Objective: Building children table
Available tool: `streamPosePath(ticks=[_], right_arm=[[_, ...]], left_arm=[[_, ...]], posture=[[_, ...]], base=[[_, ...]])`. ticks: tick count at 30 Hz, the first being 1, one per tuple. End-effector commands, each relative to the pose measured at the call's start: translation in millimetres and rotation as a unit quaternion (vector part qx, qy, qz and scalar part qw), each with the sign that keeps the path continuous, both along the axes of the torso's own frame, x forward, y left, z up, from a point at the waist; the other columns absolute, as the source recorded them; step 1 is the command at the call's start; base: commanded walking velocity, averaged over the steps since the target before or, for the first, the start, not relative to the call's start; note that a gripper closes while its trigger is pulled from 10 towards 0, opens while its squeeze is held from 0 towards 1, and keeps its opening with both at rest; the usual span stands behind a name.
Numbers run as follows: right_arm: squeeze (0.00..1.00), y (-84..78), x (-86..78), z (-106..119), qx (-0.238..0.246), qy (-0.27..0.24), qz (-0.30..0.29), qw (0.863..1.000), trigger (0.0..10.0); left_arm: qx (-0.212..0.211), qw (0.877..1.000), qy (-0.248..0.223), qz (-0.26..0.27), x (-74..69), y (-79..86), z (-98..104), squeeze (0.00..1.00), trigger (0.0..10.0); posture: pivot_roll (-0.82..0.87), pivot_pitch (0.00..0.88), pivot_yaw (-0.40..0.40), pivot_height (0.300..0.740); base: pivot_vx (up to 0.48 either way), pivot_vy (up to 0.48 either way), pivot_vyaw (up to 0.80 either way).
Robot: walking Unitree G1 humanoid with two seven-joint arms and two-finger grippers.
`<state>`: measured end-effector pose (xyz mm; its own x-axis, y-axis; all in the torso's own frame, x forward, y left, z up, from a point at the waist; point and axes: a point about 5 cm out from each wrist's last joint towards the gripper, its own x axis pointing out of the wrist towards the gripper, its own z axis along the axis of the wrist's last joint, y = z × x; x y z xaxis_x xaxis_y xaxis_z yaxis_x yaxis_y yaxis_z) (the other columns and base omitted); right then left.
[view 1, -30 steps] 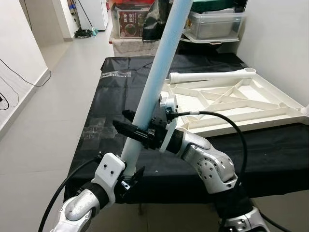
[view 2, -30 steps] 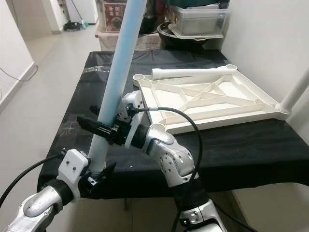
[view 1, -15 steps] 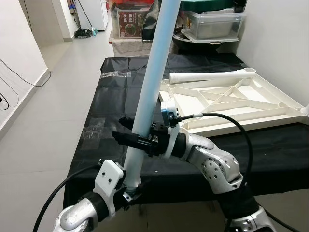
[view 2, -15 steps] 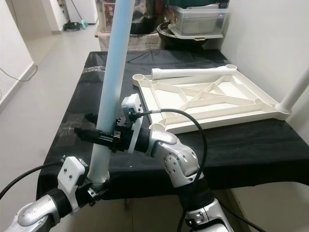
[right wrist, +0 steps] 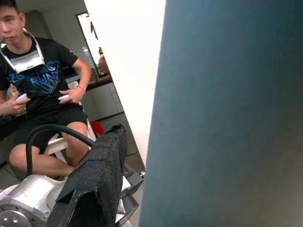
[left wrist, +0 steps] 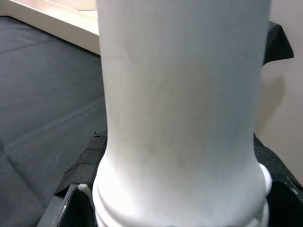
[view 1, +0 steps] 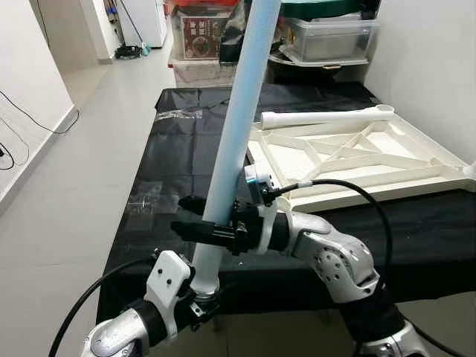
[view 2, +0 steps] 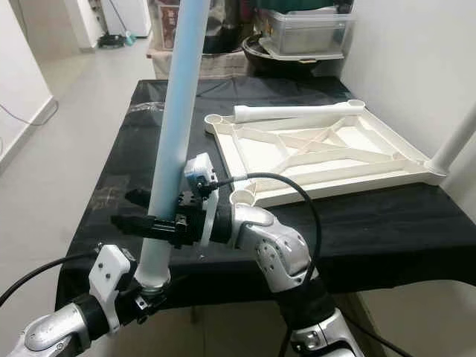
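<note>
A long pale table leg (view 1: 238, 126) stands nearly upright in front of me, leaning a little to the right at its top. My left gripper (view 1: 201, 291) is shut on its ringed lower end (left wrist: 180, 198), at the table's near edge. Just above, my right gripper (view 1: 199, 222) is shut on the same leg, one black finger (right wrist: 94, 184) on each side. The white tabletop (view 1: 349, 160) lies upside down on the black cloth, ribs up. A second leg (view 1: 320, 117) lies along its far edge. A third leg (view 2: 454, 145) rises from its right corner.
The black-covered table (view 1: 178, 163) has bare cloth on its left half. Storage boxes (view 1: 327, 37) stand behind it and a white wall is on the right. Open tiled floor (view 1: 82, 149) lies to the left. A person (right wrist: 38, 94) sits behind me holding controllers.
The leg has swung from a strong rightward lean to nearly upright. Both grippers have shifted a little along with it.
</note>
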<state>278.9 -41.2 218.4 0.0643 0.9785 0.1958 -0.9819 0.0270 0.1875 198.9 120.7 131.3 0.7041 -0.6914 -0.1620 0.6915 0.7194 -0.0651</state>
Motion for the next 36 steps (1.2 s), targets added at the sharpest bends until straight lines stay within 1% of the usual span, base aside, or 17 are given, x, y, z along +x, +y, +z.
streamPosePath(ticks=[1, 8, 9, 10, 22, 26, 27, 28, 29, 30, 31, 34, 36], right_arm=[[0.00, 6.9, -8.3, 0, -0.002, -0.001, 0.031, 1.000, 10.0], [0.00, 8.0, -9.7, 0, -0.001, 0.001, 0.036, 0.999, 10.0], [0.00, 8.2, -10.0, 0, -0.001, 0.001, 0.037, 0.999, 5.6], [0.00, 8.5, -10.5, 0, 0.000, 0.003, 0.039, 0.999, 0.0], [0.00, 8.5, -11.7, 0, 0.000, 0.007, 0.042, 0.999, 0.0], [0.00, 8.2, -10.9, 0, 0.001, 0.009, 0.039, 0.999, 0.0], [0.00, 7.9, -10.0, 0, 0.002, 0.010, 0.037, 0.999, 0.0], [0.00, 7.9, -10.0, 0, 0.002, 0.010, 0.037, 0.999, 0.0], [0.00, 7.1, -7.9, 1, 0.004, 0.010, 0.031, 0.999, 0.0], [0.00, 4.6, -2.9, 4, 0.009, 0.009, 0.019, 1.000, 0.0], [0.00, 4.6, -2.9, 4, 0.009, 0.009, 0.019, 1.000, 0.0], [0.00, -7.2, 16.0, 12, 0.018, 0.001, -0.031, 0.999, 0.0], [0.00, -7.2, 16.0, 12, 0.018, 0.001, -0.031, 0.999, 0.0]], left_arm=[[0.006, 1.000, 0.002, -0.021, -4.4, -3.7, 1, 0.00, 10.0], [0.008, 1.000, 0.001, -0.023, -4.5, -4.5, 1, 0.00, 10.0], [0.008, 1.000, 0.001, -0.023, -4.6, -4.6, 1, 0.00, 10.0], [0.008, 1.000, 0.001, -0.024, -4.7, -4.6, 1, 0.00, 10.0], [0.013, 1.000, 0.002, -0.018, -3.4, -3.0, 0, 0.00, 10.0], [0.019, 1.000, 0.013, -0.008, -2.8, -2.1, -3, 0.00, 10.0], [0.018, 1.000, 0.019, -0.003, -2.7, -1.6, -5, 0.11, 10.0], [0.018, 1.000, 0.019, -0.003, -2.7, -1.6, -5, 0.11, 10.0], [0.022, 1.000, 0.019, 0.007, -2.1, -0.4, -6, 1.00, 10.0], [0.027, 0.999, 0.010, 0.021, -0.8, 1.4, -5, 1.00, 10.0], [0.027, 0.999, 0.010, 0.021, -0.8, 1.4, -5, 1.00, 10.0], [0.013, 0.999, -0.001, 0.034, -1.6, 1.4, -1, 1.00, 10.0], [0.013, 0.999, -0.001, 0.034, -1.6, 1.4, -1, 1.00, 10.0]], posture=[[0.11, 0.057, -0.011, 0.740], [0.10, 0.055, -0.011, 0.740], [0.10, 0.055, -0.011, 0.740], [0.10, 0.055, -0.011, 0.740], [0.10, 0.055, -0.011, 0.740], [0.10, 0.055, -0.011, 0.740], [0.10, 0.047, -0.012, 0.740], [0.10, 0.047, -0.012, 0.740], [0.10, 0.047, -0.012, 0.740], [0.10, 0.043, -0.012, 0.740], [0.10, 0.043, -0.012, 0.740], [0.10, 0.037, -0.011, 0.740], [0.10, 0.037, -0.011, 0.740]], base=[[0.000, 0.000, 0.00], [0.000, 0.000, 0.00], [0.000, 0.000, 0.00], [0.000, 0.000, 0.00], [0.000, 0.000, 0.00], [0.000, 0.000, 0.00], [0.000, 0.000, 0.00], [0.000, 0.000, 0.00], [0.000, 0.000, 0.00], [0.000, 0.000, 0.00], [0.000, 0.000, 0.00], [0.000, 0.000, 0.00], [0.000, 0.000, 0.00]])
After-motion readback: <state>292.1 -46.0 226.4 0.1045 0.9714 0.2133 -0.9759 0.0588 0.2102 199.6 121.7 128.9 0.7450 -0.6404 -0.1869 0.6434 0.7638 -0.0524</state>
